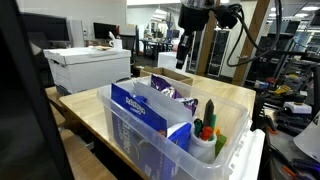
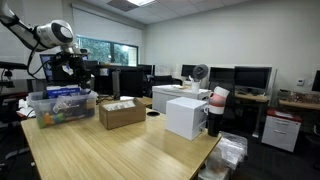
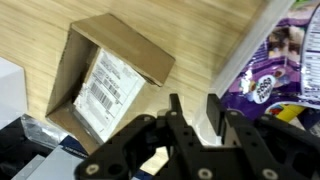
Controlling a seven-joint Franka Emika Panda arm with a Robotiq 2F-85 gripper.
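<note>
- To the left of the fingers [image 3: 176, 115], a brown cardboard box [image 3: 130, 45] is lying open on the wooden table [image 3: 190, 40]. Its walls are standing upright, and a white shipping label [image 3: 108, 88] with black barcodes is showing inside.
- Between the box and the bin, the gripper [image 3: 194, 112] is hanging over bare wood. Its two black fingers are standing slightly apart and are pinching nothing.
- Just to the right of the fingers, the wall of a clear plastic bin [image 3: 240, 50] is running up the wrist view at a slant.
- Beyond that wall, further right, a glossy purple bag [image 3: 275, 70] with white and dark print is lying inside the bin, apart from the fingers.
- In an exterior view, the gripper [image 1: 186, 48] is hovering above the far side of the bin [image 1: 150, 140].
</note>
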